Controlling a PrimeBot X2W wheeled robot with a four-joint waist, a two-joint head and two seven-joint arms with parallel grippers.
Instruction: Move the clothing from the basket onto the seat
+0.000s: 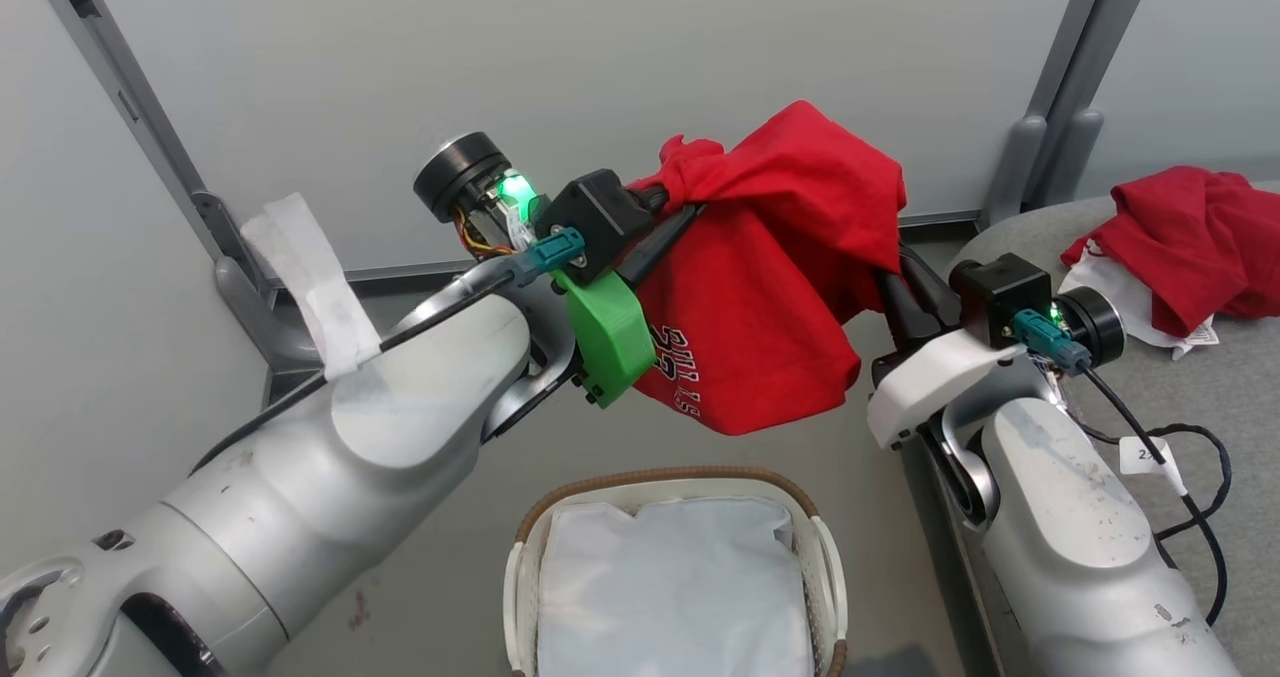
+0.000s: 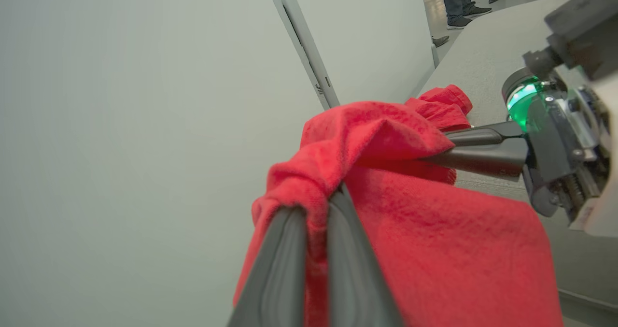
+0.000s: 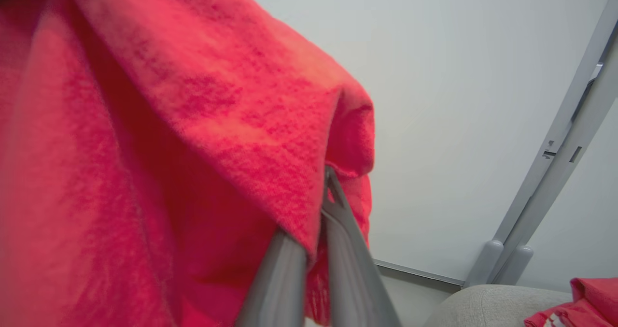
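A red jersey (image 1: 770, 287) with dark lettering hangs in the air above the basket, stretched between both grippers. My left gripper (image 1: 678, 205) is shut on its bunched upper left corner, and its dark fingers (image 2: 347, 249) pinch the cloth. My right gripper (image 1: 897, 279) is shut on the jersey's right side, its tips buried in fabric (image 3: 193, 124). The white basket (image 1: 525, 567) with a brown rim stands below, holding a flat white liner. A second red garment (image 1: 1190, 242) with white panels lies on the grey seat (image 1: 1230, 387) at the right.
Pale partition walls with grey posts (image 1: 1060, 87) stand close behind. A black cable (image 1: 1190, 477) trails over the seat beside my right forearm. A person's feet (image 2: 463, 13) stand far off on the floor past the seat.
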